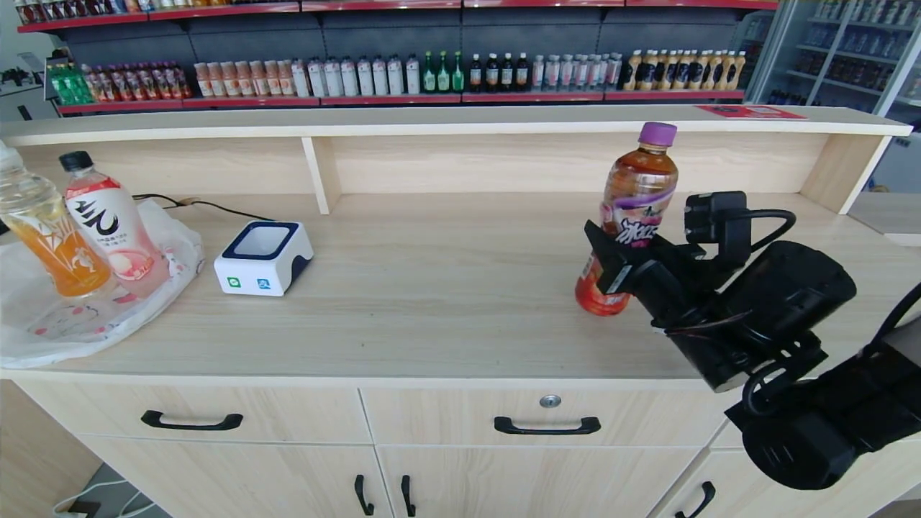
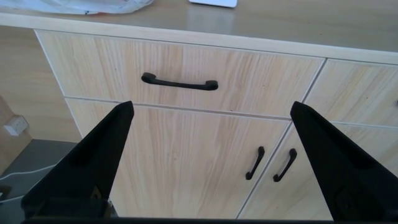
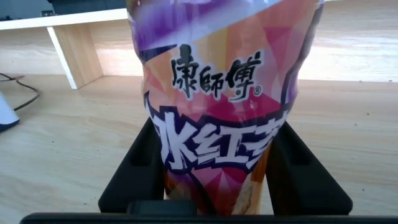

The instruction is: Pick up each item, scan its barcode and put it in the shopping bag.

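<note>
A tea bottle with a purple cap and a purple-and-orange label is held up over the right of the wooden counter, and my right gripper is shut on its lower half. Close up, the bottle's label sits between the two black fingers. The white barcode scanner with a dark-rimmed window rests left of centre. At the far left, the white shopping bag lies open with an orange drink bottle and a pink-labelled bottle standing in it. My left gripper hangs open below the counter, facing the cabinet drawer.
A raised back shelf with a divider runs behind the counter. A black cable trails behind the scanner. Drawers and doors with black handles front the cabinet. Store shelves of bottles fill the background.
</note>
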